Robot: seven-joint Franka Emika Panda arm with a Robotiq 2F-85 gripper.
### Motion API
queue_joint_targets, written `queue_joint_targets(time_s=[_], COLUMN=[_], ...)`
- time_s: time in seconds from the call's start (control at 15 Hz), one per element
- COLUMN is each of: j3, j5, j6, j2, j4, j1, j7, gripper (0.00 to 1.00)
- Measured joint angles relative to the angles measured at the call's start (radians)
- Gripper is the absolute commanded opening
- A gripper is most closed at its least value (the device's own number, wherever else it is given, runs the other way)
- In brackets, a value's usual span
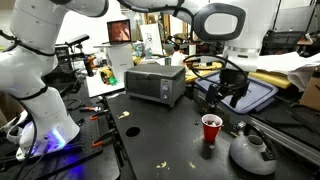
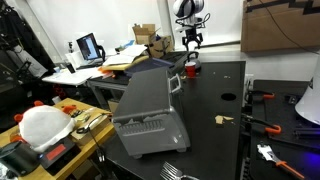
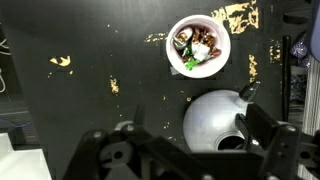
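The kettle [image 3: 212,118] sits on the table [image 3: 90,110] just below my gripper [image 3: 190,150], whose jaws are spread wide, holding nothing. Its smooth, rigid metal dome looks slippery and probably weighty, so I'd take the dark handle [image 3: 243,96]. A filled cup [image 3: 198,45] stands near.

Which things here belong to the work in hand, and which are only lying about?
For the work: red plastic cup holding mixed bits; round silver metal kettle; open fingers above both.
Lying about: grey boxy metal toaster oven; blue flat tray; yellow crumbs.
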Motion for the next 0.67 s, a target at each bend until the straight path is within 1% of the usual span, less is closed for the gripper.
queue_joint_targets(time_s=[0.27, 0.67], j3=[0.000, 0.000], j5=[-0.026, -0.026], j6=[0.014, 0.081], j2=[-0.080, -0.121], j4=[-0.124, -0.247], j1=[0.014, 0.040], j7=[-0.067, -0.132], gripper=[1.00, 1.00])
